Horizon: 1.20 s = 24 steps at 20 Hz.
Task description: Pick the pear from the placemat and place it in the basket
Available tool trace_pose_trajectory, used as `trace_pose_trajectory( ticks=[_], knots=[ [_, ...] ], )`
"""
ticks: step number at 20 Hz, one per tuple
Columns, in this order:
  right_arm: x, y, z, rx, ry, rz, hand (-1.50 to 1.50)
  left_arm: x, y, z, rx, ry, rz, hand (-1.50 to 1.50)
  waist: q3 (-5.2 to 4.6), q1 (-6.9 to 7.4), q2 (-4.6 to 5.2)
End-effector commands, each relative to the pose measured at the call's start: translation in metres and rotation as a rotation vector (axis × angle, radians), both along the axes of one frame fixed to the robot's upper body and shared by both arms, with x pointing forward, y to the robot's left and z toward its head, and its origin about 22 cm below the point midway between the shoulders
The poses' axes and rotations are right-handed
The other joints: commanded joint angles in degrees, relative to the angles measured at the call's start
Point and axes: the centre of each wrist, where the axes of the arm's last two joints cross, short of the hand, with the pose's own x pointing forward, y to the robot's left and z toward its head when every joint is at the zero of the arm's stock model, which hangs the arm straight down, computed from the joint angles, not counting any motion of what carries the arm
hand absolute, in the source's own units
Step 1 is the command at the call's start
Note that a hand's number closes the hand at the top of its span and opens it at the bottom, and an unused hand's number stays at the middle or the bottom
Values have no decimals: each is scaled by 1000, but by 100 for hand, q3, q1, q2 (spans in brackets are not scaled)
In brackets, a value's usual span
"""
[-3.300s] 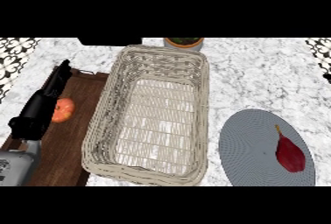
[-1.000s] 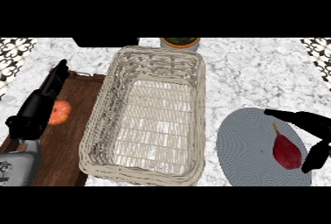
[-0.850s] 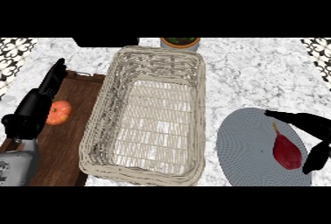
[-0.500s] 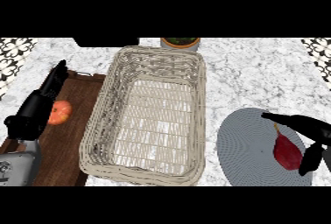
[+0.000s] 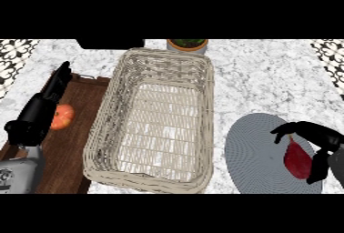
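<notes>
The dark red pear (image 5: 296,159) lies on the round grey placemat (image 5: 255,154) at the right, stem pointing away from me. My right hand (image 5: 318,136) arches over it from the right edge. Its fingers sit by the stem and its thumb comes down along the pear's right side, spread rather than closed on it. The wicker basket (image 5: 163,57) stands in the middle with nothing in it. My left hand (image 5: 35,119) rests open at the left, fingers up.
A dark wooden board (image 5: 75,141) lies left of the basket, with an orange-red fruit (image 5: 63,117) on it beside my left hand. A potted plant (image 5: 187,44) and a black object (image 5: 111,43) stand behind the basket. Marble counter shows between basket and placemat.
My right hand came in from the right edge and settled over the pear, shifting slightly toward me during the last second. The pear and the left hand have stayed put.
</notes>
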Motion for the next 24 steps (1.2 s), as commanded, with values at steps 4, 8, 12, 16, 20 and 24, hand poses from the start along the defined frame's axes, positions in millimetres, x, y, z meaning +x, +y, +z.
trace_pose_trajectory(
  ticks=[4, 8, 12, 16, 20, 24],
  knots=[
    [1, 14, -21, 2, -46, 44, 150, 0, 19, -9, 9, -12, 14, 0, 73, 7, 55],
    [-5, 21, -28, 26, -95, 57, 150, 8, 4, 5, 3, -8, 10, 0, 73, -15, 48],
    [-8, 6, -28, 27, -214, 22, 150, -6, -18, -6, -2, 7, 5, 0, 79, 13, 55],
    [12, 31, 2, -238, -357, -209, 150, -3, 1, -4, 10, 13, 25, 0, 59, -116, 12],
    [10, 47, 7, -373, -504, -392, 150, -15, 25, -13, 2, 10, 50, 0, 54, -98, -6],
    [23, 51, 58, -191, -715, -517, 150, -11, 11, -1, 9, 4, 20, 0, 64, -133, -25]
  ],
)
